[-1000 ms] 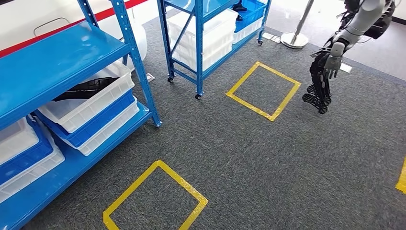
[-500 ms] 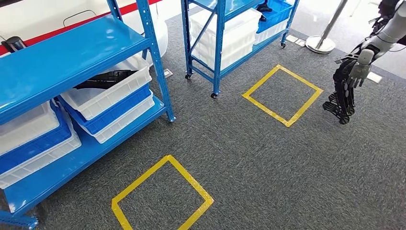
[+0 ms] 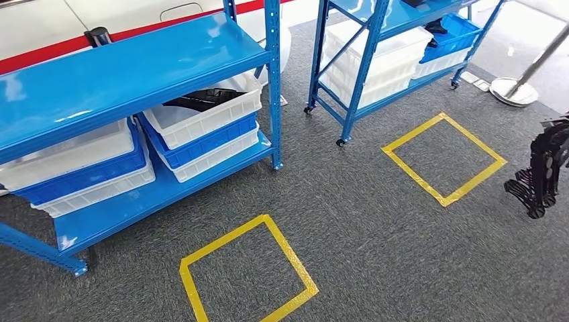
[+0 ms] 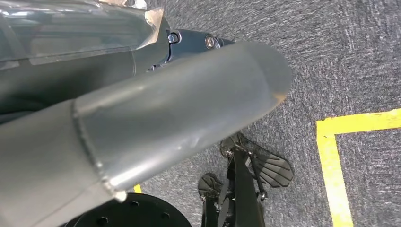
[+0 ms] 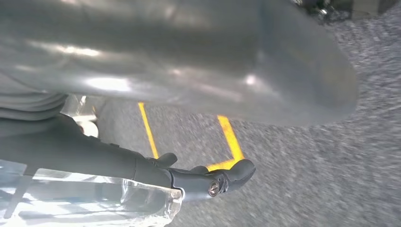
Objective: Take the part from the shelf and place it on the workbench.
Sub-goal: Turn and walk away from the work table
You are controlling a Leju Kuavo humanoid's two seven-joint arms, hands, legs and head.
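Observation:
A black part [image 3: 201, 100] lies in a white bin [image 3: 208, 117] on the lower level of the near blue shelf [image 3: 134, 64]. In the left wrist view my left hand [image 4: 142, 118] hangs over the carpet, its grey thumb and a dark finger [image 4: 189, 40] straight, with nothing in it. The right wrist view shows my right hand [image 5: 189, 61] the same way, with a dark finger [image 5: 208, 182] stretched out and nothing held. No workbench is in sight.
A second blue shelf on wheels [image 3: 376, 60] holds white and blue bins. Yellow tape squares [image 3: 245, 275] [image 3: 443, 157] mark the grey carpet. A post base [image 3: 513, 90] stands far right. A black latticed shape [image 3: 540, 174] sits at the right edge.
The camera has turned left: both shelves and the tape squares have slid right in the picture. The silver arm and hand seen at the right edge have left the frame.

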